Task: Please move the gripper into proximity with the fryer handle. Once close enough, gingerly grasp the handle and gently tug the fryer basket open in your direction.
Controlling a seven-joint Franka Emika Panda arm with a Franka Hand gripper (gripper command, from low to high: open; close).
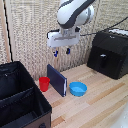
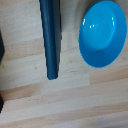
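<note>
Claw (image 1: 61,51) hangs with fingers apart above dark-blue slab (image 1: 78,89), holding nothing.

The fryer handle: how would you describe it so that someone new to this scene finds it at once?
Start at the black boxy air fryer standing at the exterior view's right, against the pale backdrop. On its glossy front, the fryer basket, sits the fryer handle, a small upright black bar. Unlike the dark-blue slab standing on the wooden table beside the blue bowl, it is fixed to the appliance.
</note>
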